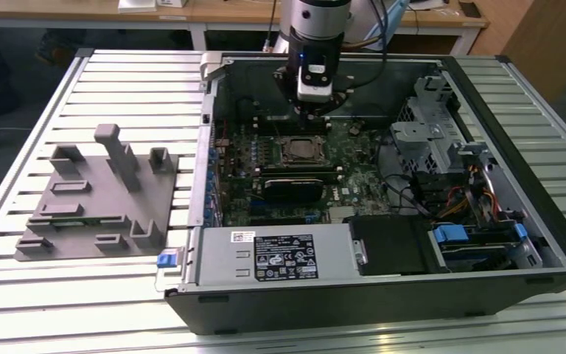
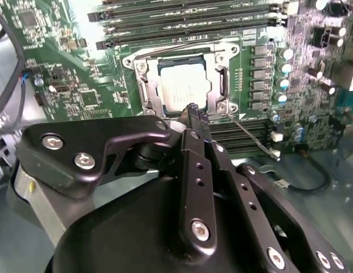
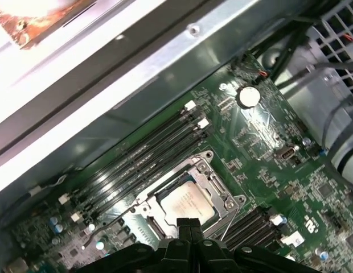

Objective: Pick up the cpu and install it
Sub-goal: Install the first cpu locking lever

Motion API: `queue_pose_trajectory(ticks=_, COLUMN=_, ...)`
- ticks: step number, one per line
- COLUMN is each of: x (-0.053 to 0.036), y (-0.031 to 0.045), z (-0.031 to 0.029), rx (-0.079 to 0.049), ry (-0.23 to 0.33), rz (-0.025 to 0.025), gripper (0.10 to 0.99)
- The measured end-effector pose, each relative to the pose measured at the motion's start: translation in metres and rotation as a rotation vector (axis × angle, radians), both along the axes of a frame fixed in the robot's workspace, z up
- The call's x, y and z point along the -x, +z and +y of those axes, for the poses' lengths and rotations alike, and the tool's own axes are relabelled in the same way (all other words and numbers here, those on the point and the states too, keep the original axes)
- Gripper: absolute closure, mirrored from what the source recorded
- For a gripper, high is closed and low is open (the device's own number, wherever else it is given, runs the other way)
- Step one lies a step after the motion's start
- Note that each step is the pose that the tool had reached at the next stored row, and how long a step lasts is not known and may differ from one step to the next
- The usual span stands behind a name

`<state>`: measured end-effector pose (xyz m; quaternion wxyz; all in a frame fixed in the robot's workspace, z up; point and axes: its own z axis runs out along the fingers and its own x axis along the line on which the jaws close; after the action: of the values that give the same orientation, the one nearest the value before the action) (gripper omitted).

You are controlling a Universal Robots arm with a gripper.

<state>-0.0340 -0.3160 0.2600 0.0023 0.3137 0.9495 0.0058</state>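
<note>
The cpu, a small square chip with a pale silvery top, lies flat inside the black metal-framed socket on the green motherboard within the open computer case. Both wrist views show the cpu seated in the socket frame. My gripper hangs inside the case a little above the socket, toward the case's back wall. Its two black fingers are pressed together at the tips, shut, with nothing between them and clear of the chip.
A grey plastic fixture block with upright posts sits on the slatted table at the exterior view's left. The case walls surround the arm. A drive cage with cables stands on the right, and memory slots flank the socket.
</note>
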Motion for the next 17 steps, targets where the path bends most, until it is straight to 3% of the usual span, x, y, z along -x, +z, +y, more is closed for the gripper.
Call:
queue_pose_trajectory(ticks=9, x=0.0000, y=-0.0001, z=0.0000, rx=0.000, ry=0.121, rz=0.0000, gripper=0.980)
queue_pose_trajectory(ticks=17, x=0.0000, y=-0.0001, z=0.0000, rx=0.000, ry=0.266, rz=0.0000, gripper=0.980)
